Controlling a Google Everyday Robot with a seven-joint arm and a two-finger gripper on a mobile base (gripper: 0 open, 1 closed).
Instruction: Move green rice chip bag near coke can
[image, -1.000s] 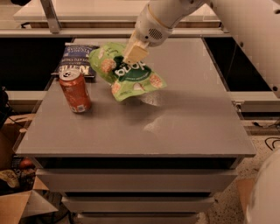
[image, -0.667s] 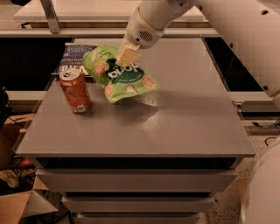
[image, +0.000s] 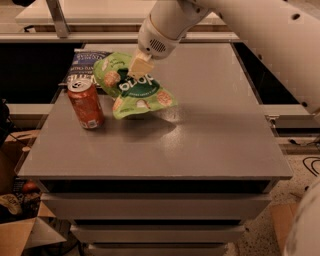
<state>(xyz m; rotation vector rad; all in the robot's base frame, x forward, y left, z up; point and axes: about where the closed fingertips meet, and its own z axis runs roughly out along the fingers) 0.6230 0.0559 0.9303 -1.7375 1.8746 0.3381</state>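
Observation:
The green rice chip bag (image: 134, 88) is light green with a dark "dang" patch and sits at the table's back left, tilted, its lower edge near the surface. My gripper (image: 140, 66) comes down from the white arm above and is opening at the bag's upper part. The coke can (image: 86, 104), orange-red with a silver top, stands upright just left of the bag, a small gap between them.
A dark blue chip bag (image: 84, 66) lies behind the can and green bag at the back left of the grey table (image: 200, 130). Cardboard boxes (image: 20, 235) sit on the floor at the left. A shelf rail runs behind the table.
My gripper has moved the green bag leftward, closer to the coke can, and a little lower.

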